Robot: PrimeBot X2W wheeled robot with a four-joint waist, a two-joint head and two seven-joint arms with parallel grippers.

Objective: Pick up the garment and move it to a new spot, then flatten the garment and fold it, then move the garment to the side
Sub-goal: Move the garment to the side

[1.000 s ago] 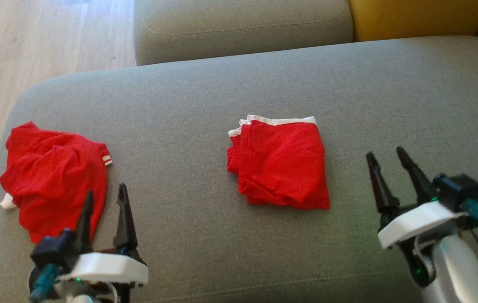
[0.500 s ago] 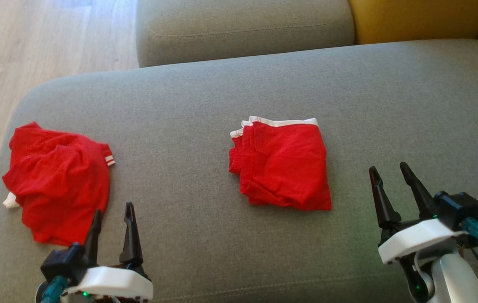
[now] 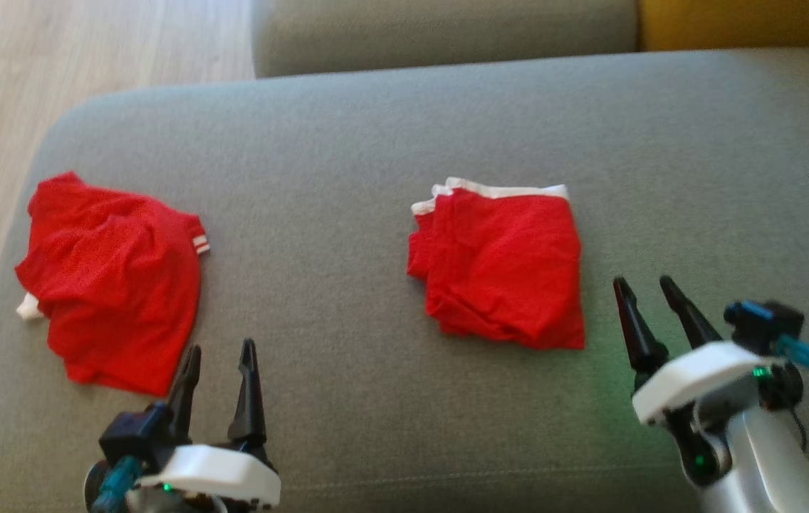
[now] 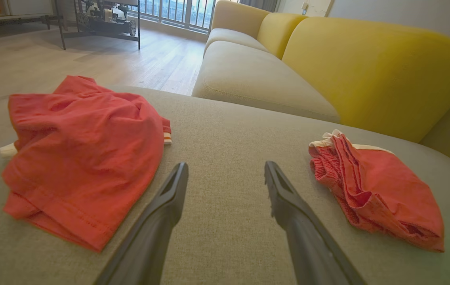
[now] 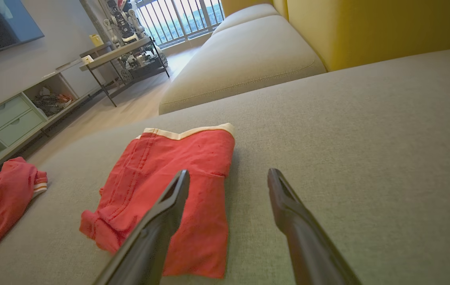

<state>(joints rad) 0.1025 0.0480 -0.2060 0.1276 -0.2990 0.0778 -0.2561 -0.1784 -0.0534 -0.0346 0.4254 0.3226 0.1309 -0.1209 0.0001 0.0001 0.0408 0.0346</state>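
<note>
Folded into a rough rectangle, white trim at the far edge, near hem rumpled: red garment at the middle of the grey sofa cushion. Apparently done with folding, awaiting only the shift aside. Just to its right, right gripper, spread wide, holding nothing; likewise left gripper, beside a second, crumpled red garment. Needed next: a pinch through every layer.

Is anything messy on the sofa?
Yes. The red garment on the left of the grey sofa cushion lies crumpled and bunched near the edge. The red shorts in the middle are folded neatly.
</note>
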